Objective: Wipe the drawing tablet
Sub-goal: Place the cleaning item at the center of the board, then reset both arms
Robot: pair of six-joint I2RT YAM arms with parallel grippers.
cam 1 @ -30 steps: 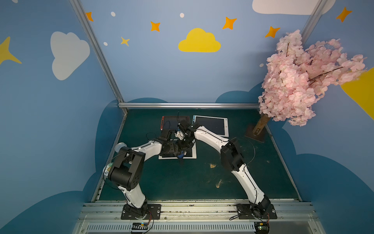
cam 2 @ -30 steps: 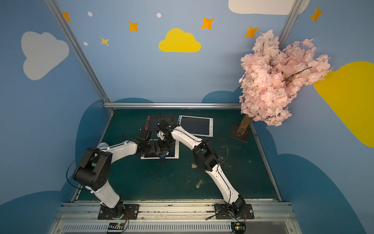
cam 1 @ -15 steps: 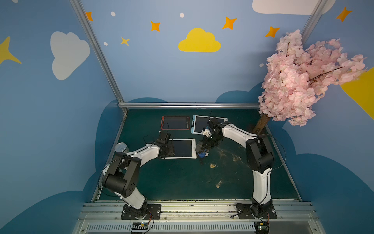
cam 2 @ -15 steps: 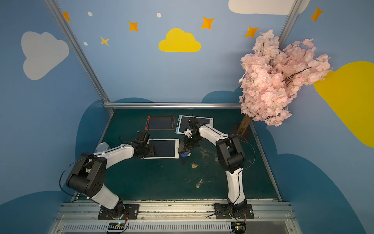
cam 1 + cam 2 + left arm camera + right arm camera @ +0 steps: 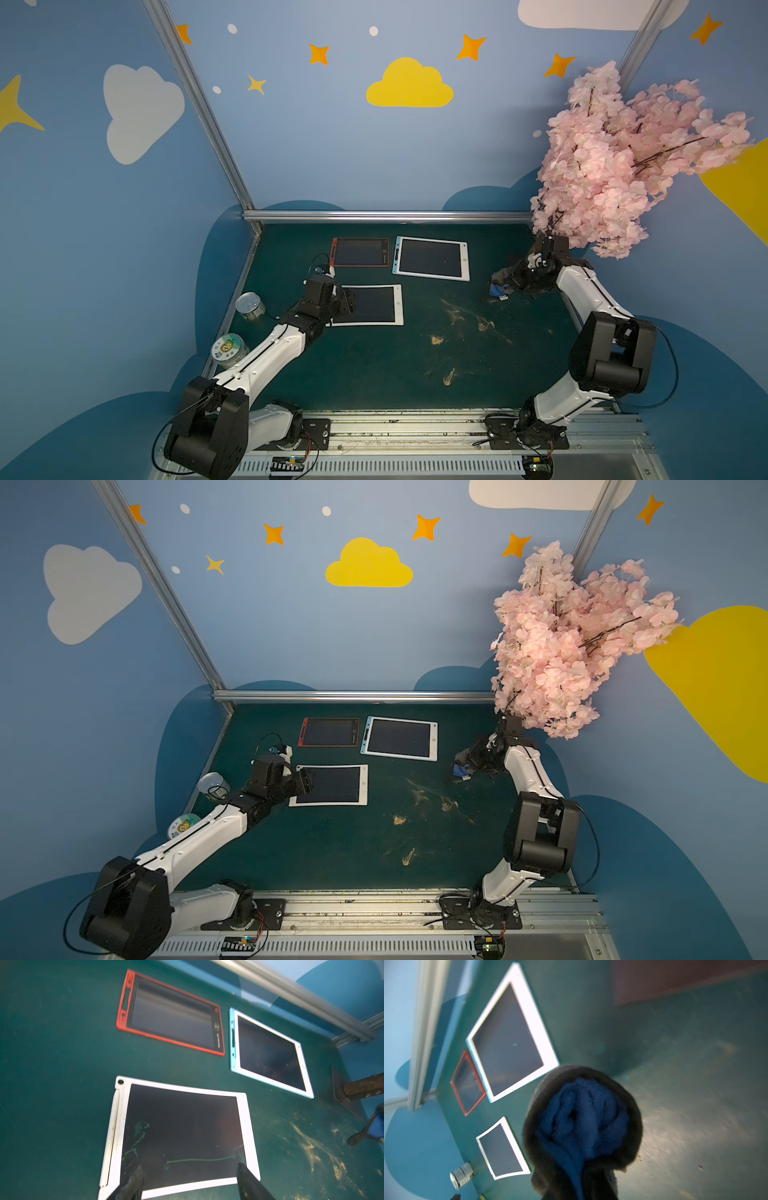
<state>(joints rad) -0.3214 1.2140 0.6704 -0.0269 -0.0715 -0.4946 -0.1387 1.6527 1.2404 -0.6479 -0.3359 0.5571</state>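
I saw the left gripper [image 5: 189,1169] standing with its jaws wide apart and nothing between them; in the left wrist view its 2 dark fingers [image 5: 133,1180] hung over the near edge of the white-framed tablet [image 5: 182,1132]. That tablet lay flat on the green mat [image 5: 374,365], on the left half of the workspace, and in both top views the left gripper [image 5: 349,300] sat at its left edge. Its dark screen carried green marks [image 5: 199,1160], a long thin line and some scribbles towards the stylus side.

The right gripper [image 5: 513,280] was well apart from it, over on the far right near the trunk of the blossom tree [image 5: 623,166]. Its jaws were closed tight on a bunched cloth [image 5: 583,1126], blue inside and dark grey outside, which hid the fingertips in the right wrist view. In a top view the cloth [image 5: 463,766] hung low over the mat.

I counted 2 more tablets further back, side by side: a red-framed tablet [image 5: 360,252] and a blue-edged tablet [image 5: 431,258]. 2 tins [image 5: 250,306] stood by the left wall, and sandy smears [image 5: 457,311] marked the mat between the arms
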